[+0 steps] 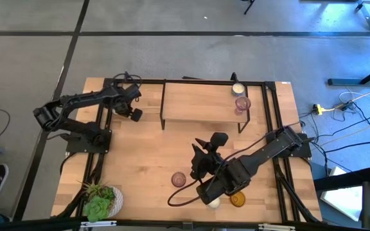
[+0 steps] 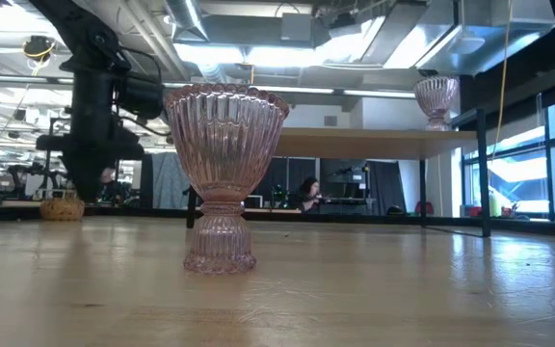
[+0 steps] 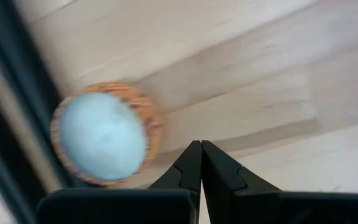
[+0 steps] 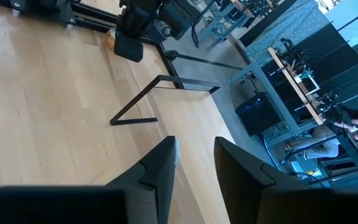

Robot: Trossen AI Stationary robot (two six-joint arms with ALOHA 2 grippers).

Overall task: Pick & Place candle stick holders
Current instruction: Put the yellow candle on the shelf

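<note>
Reaching across the front half of the wooden table (image 1: pixel 146 160), the right arm stretches from its base at the right edge toward the middle, and the right gripper (image 1: pixel 201 154) hangs above bare wood, its two dark fingers (image 4: pixel 160 163) parted by a narrow gap with nothing between them in its own wrist view. A pinkish-purple candle stick holder (image 1: pixel 178 179) stands upright on the table just to the left of that arm, and it fills the low view as a ribbed glass goblet on a stepped foot. A whitish-cream holder (image 1: pixel 214 202) and an amber holder (image 1: pixel 237 199) sit close together near the front edge, partly under the right arm. On the raised wooden shelf (image 1: pixel 198 102) at the back of the table, another whitish-cream holder (image 1: pixel 237 89) stands at the right rear corner with a second pinkish-purple holder (image 1: pixel 242 103) just in front of it. The left arm is folded at the back left of the table, and the left gripper (image 1: pixel 134 114) has its fingertips (image 3: pixel 191 163) pressed together on nothing; its wrist view looks down on a round holder with an amber rim (image 3: pixel 104 134) beside the dark frame. A leafy green plant in a white pot (image 1: pixel 101 200) stands at the front left corner
</note>
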